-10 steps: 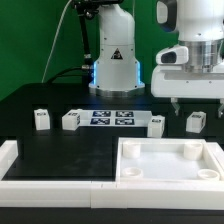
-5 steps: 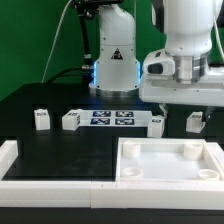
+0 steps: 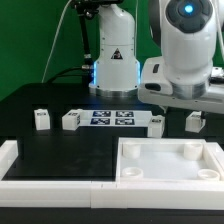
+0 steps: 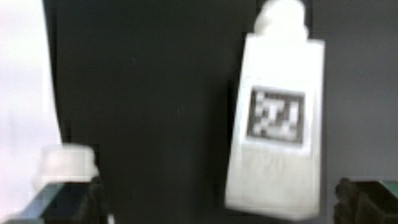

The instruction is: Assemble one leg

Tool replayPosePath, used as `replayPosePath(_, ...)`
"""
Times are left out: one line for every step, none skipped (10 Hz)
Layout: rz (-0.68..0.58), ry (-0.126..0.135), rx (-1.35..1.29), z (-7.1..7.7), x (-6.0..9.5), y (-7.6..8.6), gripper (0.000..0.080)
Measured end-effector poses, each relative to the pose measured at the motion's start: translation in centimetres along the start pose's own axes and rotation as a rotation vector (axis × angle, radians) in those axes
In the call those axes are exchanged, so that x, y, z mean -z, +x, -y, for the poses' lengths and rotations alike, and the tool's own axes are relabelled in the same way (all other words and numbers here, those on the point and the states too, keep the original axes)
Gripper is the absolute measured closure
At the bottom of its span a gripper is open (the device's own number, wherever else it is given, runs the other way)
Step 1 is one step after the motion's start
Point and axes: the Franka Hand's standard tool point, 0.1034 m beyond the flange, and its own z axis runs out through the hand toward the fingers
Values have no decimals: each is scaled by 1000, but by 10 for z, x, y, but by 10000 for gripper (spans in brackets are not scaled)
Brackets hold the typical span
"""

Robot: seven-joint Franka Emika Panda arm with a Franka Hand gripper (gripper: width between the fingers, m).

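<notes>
Four small white legs lie in a row on the black table in the exterior view: one at the far left, one beside the marker board, and two at the right. The arm's white wrist and hand hang above the two right legs; the fingers do not show clearly there. In the wrist view, one leg lies lengthwise with its square tag facing up. My gripper is open and empty, with its dark fingertips on either side and the leg's end between them.
The large white tray-shaped part lies at the front right. The marker board lies between the legs. A white rail runs along the front left. In the wrist view, a small white piece sits near one fingertip.
The arm's hand has swung toward the exterior view's left and closer to the camera, and now looks larger. The legs and tray have not moved.
</notes>
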Motion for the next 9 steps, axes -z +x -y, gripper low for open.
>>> replayPosePath(33, 3, -1, 1, 7, 0, 150)
replayPosePath(37, 3, 1, 3, 11, -1, 150)
replayPosePath(30, 3, 2, 6, 13, -3, 150)
replayPosePath(29, 0, -6, 9, 12, -4, 150)
replayPosePath(30, 0, -6, 8, 12, -3, 150)
replayPosePath(30, 0, -6, 8, 11, -3, 150)
replayPosePath(30, 0, -7, 8, 11, -3, 150)
replayPosePath(31, 0, -7, 8, 11, -3, 150)
replayPosePath(28, 2, -17, 8, 10, -3, 150)
